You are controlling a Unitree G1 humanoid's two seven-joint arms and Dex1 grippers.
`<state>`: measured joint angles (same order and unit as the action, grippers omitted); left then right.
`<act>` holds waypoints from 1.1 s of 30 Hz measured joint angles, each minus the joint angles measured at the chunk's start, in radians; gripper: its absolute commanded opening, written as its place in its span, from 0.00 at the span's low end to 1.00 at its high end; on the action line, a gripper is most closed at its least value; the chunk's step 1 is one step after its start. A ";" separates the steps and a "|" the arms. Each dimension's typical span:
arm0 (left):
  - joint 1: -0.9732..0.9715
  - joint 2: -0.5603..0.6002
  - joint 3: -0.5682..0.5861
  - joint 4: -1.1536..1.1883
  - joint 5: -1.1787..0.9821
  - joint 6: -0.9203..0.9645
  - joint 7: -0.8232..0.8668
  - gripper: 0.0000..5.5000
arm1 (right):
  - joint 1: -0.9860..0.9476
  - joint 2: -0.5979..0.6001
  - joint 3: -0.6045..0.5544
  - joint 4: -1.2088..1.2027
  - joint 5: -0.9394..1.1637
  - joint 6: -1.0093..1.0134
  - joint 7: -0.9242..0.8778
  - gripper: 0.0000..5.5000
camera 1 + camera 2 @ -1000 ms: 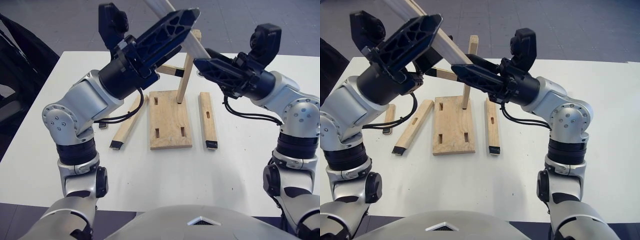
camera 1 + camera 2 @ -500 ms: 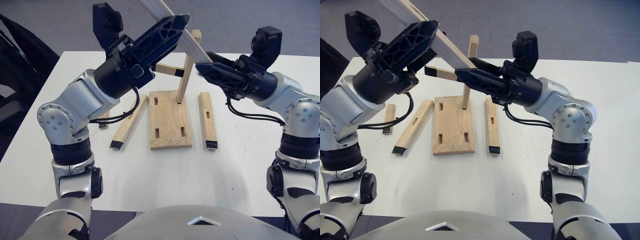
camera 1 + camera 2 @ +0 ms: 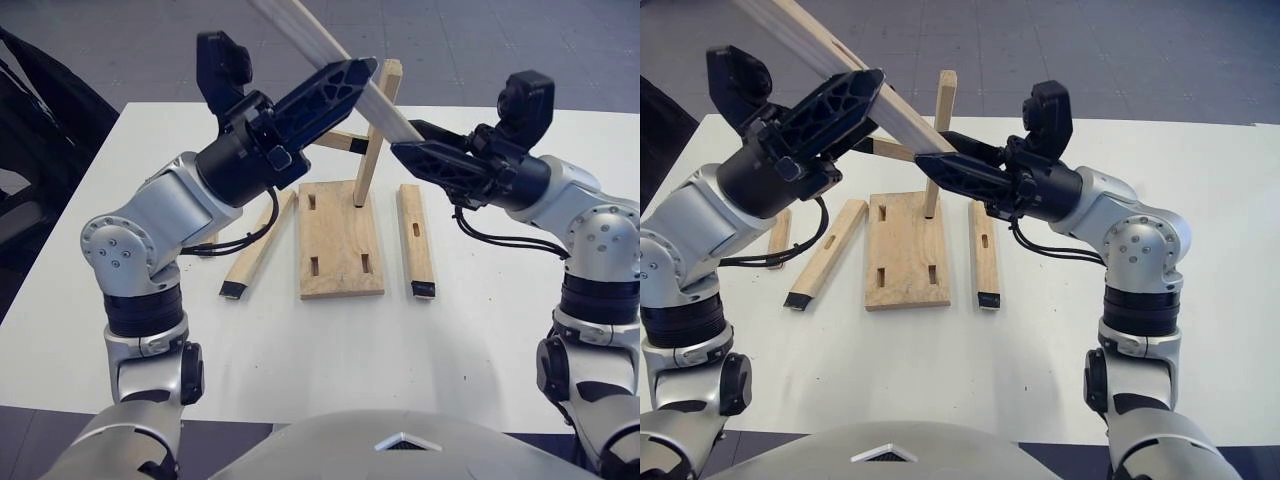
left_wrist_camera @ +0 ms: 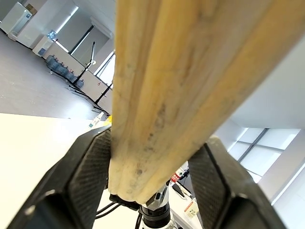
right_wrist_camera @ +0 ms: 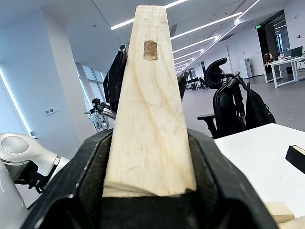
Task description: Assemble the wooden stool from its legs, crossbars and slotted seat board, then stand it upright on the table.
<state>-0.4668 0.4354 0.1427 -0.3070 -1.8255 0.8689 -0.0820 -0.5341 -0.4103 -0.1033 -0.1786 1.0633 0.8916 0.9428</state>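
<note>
Hole in leg (right wrist view)

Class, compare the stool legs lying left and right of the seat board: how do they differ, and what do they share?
The left leg lies slanted, its far end nearer the seat board; the right leg lies about parallel to the board. The right leg shows a slot in its top face; the left leg shows one too. Both are pale wood, flat on the table, black-capped at the near end.
</note>
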 measured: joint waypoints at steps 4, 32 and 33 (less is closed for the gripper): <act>0.000 0.000 0.030 0.028 0.044 -0.044 -0.016 0.40 | 0.035 -0.037 0.010 -0.001 -0.057 -0.021 0.013 0.59; 0.161 0.300 0.190 0.101 0.772 -0.134 -0.424 0.39 | 0.065 -0.142 0.600 0.109 -0.910 -0.238 -0.066 0.59; 0.162 0.294 0.190 0.096 0.772 -0.132 -0.424 0.39 | 0.058 -0.138 0.606 0.112 -0.922 -0.243 -0.064 0.59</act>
<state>-0.3045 0.7295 0.3329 -0.2110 -1.0533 0.7364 -0.5055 -0.4766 -0.5483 0.5022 -0.0663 0.1415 0.6483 0.8789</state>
